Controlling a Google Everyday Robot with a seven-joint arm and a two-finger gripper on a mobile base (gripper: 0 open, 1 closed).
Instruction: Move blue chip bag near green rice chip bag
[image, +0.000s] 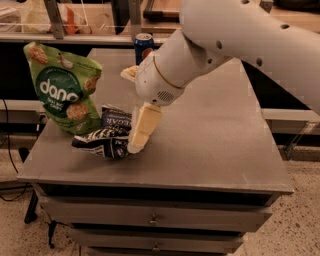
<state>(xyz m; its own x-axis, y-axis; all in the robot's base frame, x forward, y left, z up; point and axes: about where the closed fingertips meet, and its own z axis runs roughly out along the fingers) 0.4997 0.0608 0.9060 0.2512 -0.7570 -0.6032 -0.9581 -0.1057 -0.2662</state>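
Note:
The blue chip bag (102, 141) lies crumpled on the grey table top (210, 135), at the front left. Its left end is close to the foot of the green rice chip bag (61, 90), which stands upright at the table's left edge. My gripper (131, 112) hangs over the blue bag's right end and is open. One cream finger (144, 125) points down and its tip touches or nearly touches the bag. The other finger (129, 73) sticks out higher up, to the left of the wrist.
A blue soda can (144, 47) stands at the back of the table, behind my arm. The white arm (240, 40) crosses the upper right of the view. The table is a cabinet with drawers (152, 219) below. A counter with shelves runs behind.

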